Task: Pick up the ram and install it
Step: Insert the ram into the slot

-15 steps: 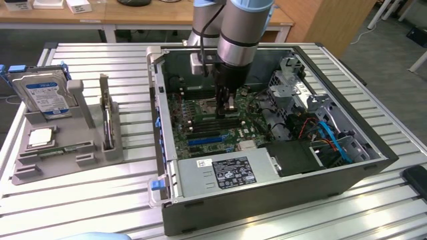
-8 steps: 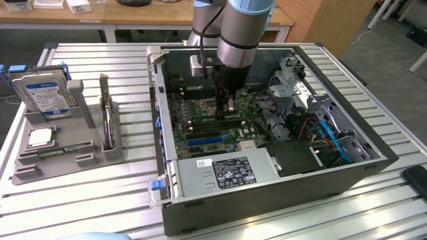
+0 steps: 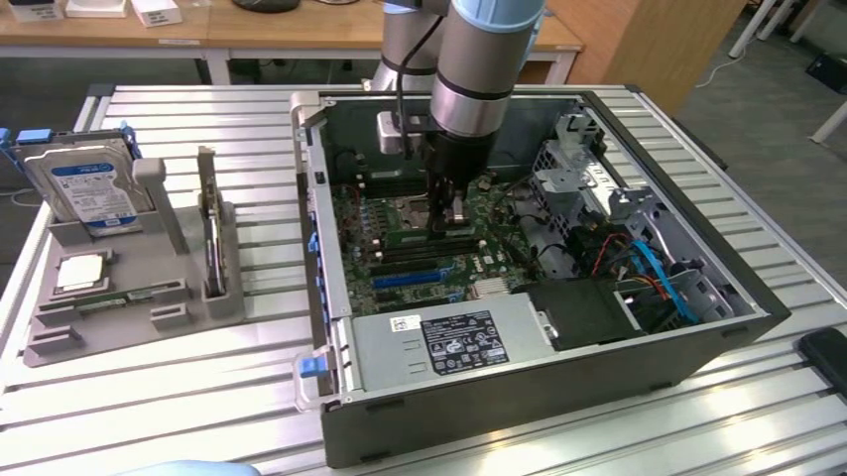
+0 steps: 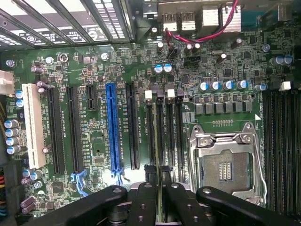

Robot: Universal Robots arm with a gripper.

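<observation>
the gripper [image 3: 451, 216] hangs inside the case [image 3: 741, 327] over the board [image 4: 94, 61]. its jaws are narrow, clamped on the ram [image 4: 160, 202], which stands edge-on between the fingers [image 4: 143, 197], just above the slots [image 4: 160, 132] beside the cpu socket [image 4: 225, 165].

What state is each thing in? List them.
end effector: shut on the ram.
ram: gripped edge-on, not in a slot.
memory slots: empty.
processor socket: empty.
computer case: open.
hard drive: standing upright.
</observation>
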